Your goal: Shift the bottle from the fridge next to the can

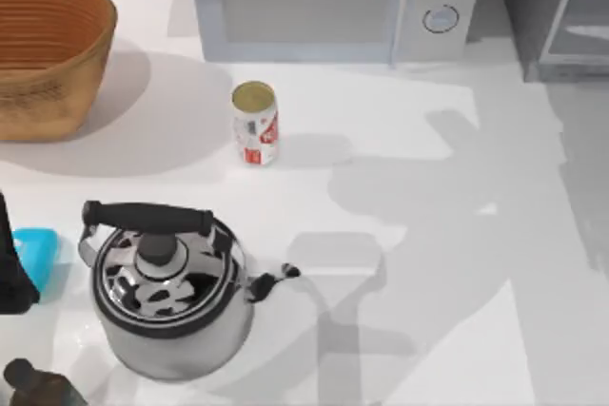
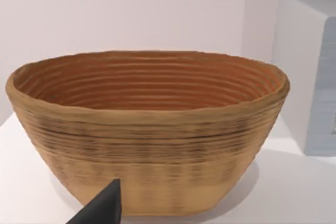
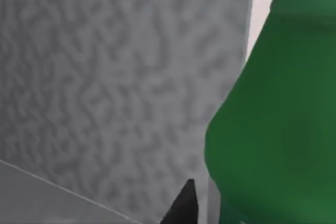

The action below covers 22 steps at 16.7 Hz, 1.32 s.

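Observation:
The green bottle (image 3: 273,124) looms very close in the right wrist view, standing against the grey inner wall of the fridge (image 3: 121,77). A dark tip of my right gripper (image 3: 184,205) shows just beside the bottle. In the top view the fridge (image 1: 561,16) is at the back right corner. The white and red can (image 1: 255,124) stands upright on the table, in front of the microwave and left of centre. My left arm (image 1: 11,263) is parked at the table's left edge, and my left gripper (image 2: 102,208) faces the basket.
A woven basket (image 1: 43,54) sits at the back left. The light grey microwave (image 1: 333,2) stands along the back. A steel kettle (image 1: 166,297) is at the front left, with a blue object (image 1: 38,254) and a dark brown bottle (image 1: 38,387) nearby.

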Available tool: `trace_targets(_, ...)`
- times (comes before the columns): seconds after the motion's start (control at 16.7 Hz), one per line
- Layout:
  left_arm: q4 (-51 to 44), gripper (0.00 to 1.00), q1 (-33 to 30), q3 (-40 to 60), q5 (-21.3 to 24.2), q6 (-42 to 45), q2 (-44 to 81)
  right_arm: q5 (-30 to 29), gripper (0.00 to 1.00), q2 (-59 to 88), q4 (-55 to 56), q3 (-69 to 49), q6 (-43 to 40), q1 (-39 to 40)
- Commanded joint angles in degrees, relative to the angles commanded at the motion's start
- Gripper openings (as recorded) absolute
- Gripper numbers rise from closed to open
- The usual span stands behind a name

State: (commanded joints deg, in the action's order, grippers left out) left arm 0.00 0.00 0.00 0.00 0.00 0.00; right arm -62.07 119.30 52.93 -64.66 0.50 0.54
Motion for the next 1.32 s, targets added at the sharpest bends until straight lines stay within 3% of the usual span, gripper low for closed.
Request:
trace_targets(0.3, 0.0, 1.0, 0.0, 0.0, 0.0, 0.0, 0.0, -0.3, 0.0, -7.6, 5.5, 12.1, 0.1, 0.2)
trace_targets(0.78, 0.0, 1.0, 0.0, 0.0, 0.0, 0.0, 0.0, 1.2, 0.0, -6.5, 6.8, 12.2, 0.3, 2.1)
trace_targets(0.96, 0.0, 1.0, 0.0, 0.0, 0.0, 0.0, 0.0, 5.5, 0.0, -2.8, 9.7, 11.4, 0.4, 9.7)
trace_targets(1.32, 0.0, 1.0, 0.0, 0.0, 0.0, 0.0, 0.0, 17.8, 0.0, 5.2, 16.3, 10.1, 0.9, 32.0)
